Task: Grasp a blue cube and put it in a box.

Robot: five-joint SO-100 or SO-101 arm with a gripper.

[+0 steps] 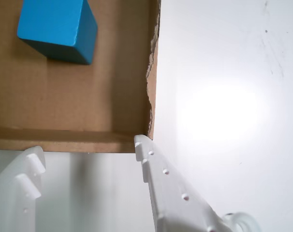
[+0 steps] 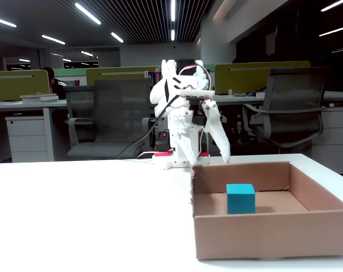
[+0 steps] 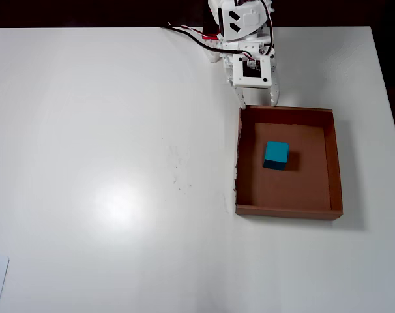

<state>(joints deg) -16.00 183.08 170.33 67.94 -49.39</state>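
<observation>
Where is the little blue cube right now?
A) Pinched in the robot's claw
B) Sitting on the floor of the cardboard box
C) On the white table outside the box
B: the blue cube rests inside the box, while the gripper is open and empty by the box's edge.

The blue cube was seen resting flat on the floor of the box, upright, with plain matte teal-blue faces. In the overhead view it was placed left of centre and toward the far wall, clear of every wall. The box, a shallow brown cardboard tray with low walls and no lid, was set on the right side of the white table, its left wall ragged.
</observation>
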